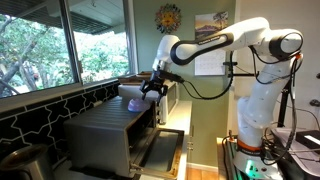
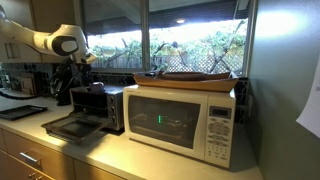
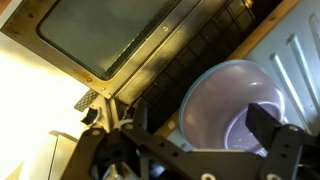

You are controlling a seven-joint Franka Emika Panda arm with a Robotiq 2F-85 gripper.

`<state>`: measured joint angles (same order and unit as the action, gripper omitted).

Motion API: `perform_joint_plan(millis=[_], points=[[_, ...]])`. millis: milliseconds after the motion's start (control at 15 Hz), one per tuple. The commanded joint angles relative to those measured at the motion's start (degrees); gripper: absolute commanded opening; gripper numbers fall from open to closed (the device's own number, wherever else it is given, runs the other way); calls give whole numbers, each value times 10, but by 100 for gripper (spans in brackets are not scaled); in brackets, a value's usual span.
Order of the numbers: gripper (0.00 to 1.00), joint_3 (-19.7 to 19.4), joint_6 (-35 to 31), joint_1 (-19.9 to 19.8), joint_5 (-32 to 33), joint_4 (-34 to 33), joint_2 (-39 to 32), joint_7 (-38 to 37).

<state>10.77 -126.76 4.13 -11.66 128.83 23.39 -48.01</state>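
- While the hand (image 1: 151, 90) hangs with its jaws spread as wide as they go and nothing between them, the bowl (image 3: 222, 100) sits just beneath it on top of the toaster oven (image 1: 105, 130), not gripped.
- As I judge it, the work is at an early stage: the oven's door (image 3: 110, 35) is already folded down, lying flat below the hand and out ahead of it over the counter (image 2: 110, 150), but the bowl has not been taken up or shifted off the oven's roof.
- What is left, as far as the pictures show: closing on the bowl and everything after that.
- In the wrist view one of the fingers (image 3: 272, 128) overlaps the bowl's rim on its far side, the other standing off beyond the near side; whether either pad touches the rim I cannot tell.
- The bowl stands upside down, base facing up toward the hand, mouth flat on the oven's top.
- Being round, it has no long axis across; its only axis runs vertically, roughly in line with the hand's approach.
- A microwave (image 2: 180, 120) stands close to the side of the hand, beside the oven.
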Motion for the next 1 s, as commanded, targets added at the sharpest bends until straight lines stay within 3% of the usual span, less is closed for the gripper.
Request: perform_joint_plan(millis=[0,333,667,933], points=[[100,13,-15,-15,16,9,10,-35],[100,-11,-39,-1,-34,25,20,-20],[100,-38,-136,23,-141,83,41,53],[100,-58,-175,42,-212,120,58,123]])
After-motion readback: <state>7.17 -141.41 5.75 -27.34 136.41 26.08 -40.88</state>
